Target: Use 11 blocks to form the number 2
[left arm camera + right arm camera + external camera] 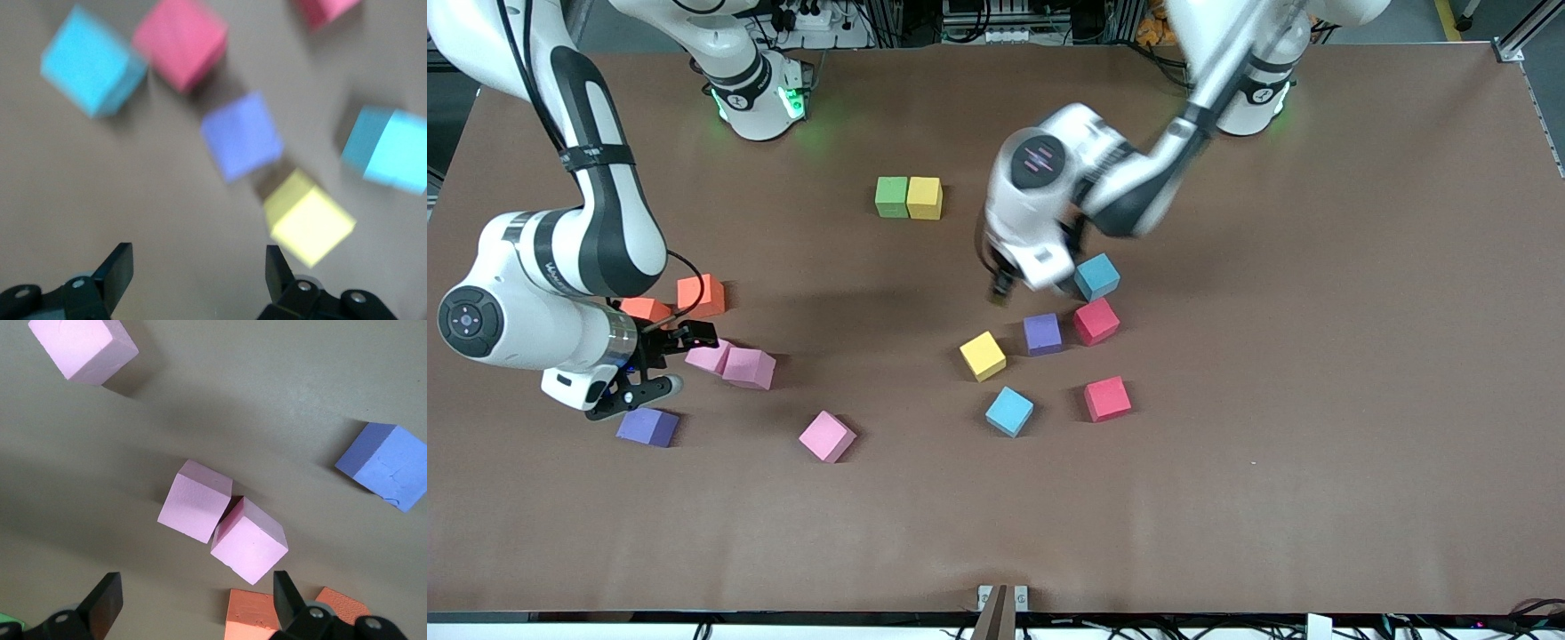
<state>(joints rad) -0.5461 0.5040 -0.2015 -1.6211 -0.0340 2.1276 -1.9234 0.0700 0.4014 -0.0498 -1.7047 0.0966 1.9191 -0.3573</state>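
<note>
A green block (891, 196) and a yellow block (925, 197) touch side by side near the robots' bases; no number 2 shape shows. My left gripper (1000, 292) (199, 270) hangs open and empty over bare table beside a cluster of loose blocks: light blue (1096, 276), red (1096, 321), purple (1042, 333) (241, 135), yellow (983, 356) (308, 218), light blue (1009, 412) and red (1107, 398). My right gripper (671, 360) (197, 603) is open and empty among two orange blocks (700, 296) (252, 617), two touching pink blocks (749, 367) (248, 540) and a purple block (647, 427) (385, 465).
A single pink block (827, 436) lies apart, nearer the front camera, between the two clusters. A small metal bracket (1002, 597) sits at the table's front edge. The brown table (1316, 356) stretches bare toward the left arm's end.
</note>
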